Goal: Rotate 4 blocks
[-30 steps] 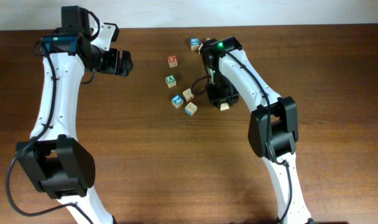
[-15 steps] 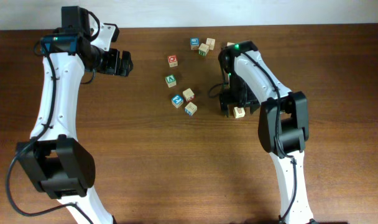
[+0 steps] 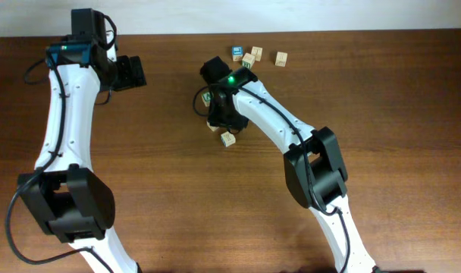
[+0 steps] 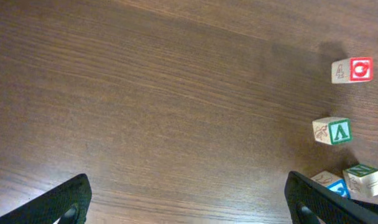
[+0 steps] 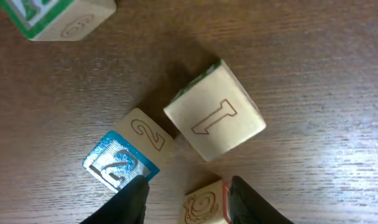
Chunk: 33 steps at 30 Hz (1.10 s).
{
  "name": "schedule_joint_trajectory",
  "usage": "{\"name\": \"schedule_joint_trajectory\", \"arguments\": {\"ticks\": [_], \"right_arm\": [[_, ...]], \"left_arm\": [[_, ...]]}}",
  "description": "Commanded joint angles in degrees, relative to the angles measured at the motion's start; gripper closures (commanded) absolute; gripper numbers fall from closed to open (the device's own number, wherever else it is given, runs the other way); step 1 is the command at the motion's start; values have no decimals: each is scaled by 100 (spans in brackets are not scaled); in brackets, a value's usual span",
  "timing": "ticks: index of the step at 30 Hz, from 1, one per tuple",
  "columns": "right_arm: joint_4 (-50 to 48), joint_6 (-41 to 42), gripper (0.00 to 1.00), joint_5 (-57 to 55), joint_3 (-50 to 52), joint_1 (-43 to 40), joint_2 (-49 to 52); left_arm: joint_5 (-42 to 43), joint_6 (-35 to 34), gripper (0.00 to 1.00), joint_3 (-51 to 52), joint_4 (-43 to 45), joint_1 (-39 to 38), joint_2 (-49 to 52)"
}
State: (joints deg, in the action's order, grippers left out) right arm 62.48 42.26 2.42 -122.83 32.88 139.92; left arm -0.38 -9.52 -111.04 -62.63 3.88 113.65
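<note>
Straddling a swirl-marked block (image 5: 204, 208) with right gripper (image 5: 188, 200) part-open, left gripper (image 4: 188, 208) wide and empty; probably light, rigid, smooth, best pinched across opposite flat faces, not corners.

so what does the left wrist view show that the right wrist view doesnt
Only the left wrist view: the cube with a red ring face, a 4 on its side, and the left fingers spread wide over the table. Only the right wrist view: the letter face of the I-letter block, and a spiral-print block between the right fingers. Both: the wood table, the blue-faced block, partly behind a finger in the left wrist view, and likely the green-faced cube.
</note>
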Motion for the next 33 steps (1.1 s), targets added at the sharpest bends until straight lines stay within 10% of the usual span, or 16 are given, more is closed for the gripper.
{"name": "schedule_joint_trajectory", "arguments": {"ticks": [1, 10, 17, 33], "right_arm": [[120, 284, 57, -304, 264, -70, 114], [789, -2258, 41, 732, -133, -107, 111], [1360, -1172, 67, 286, -120, -103, 111], [2391, -1825, 67, -319, -127, -1086, 111]], "left_arm": [[-94, -116, 2, -140, -63, 20, 15], [-94, -116, 0, -140, -70, 20, 15], [-94, -114, 1, -140, -70, 20, 15], [-94, -116, 1, -140, -72, 17, 15]]}}
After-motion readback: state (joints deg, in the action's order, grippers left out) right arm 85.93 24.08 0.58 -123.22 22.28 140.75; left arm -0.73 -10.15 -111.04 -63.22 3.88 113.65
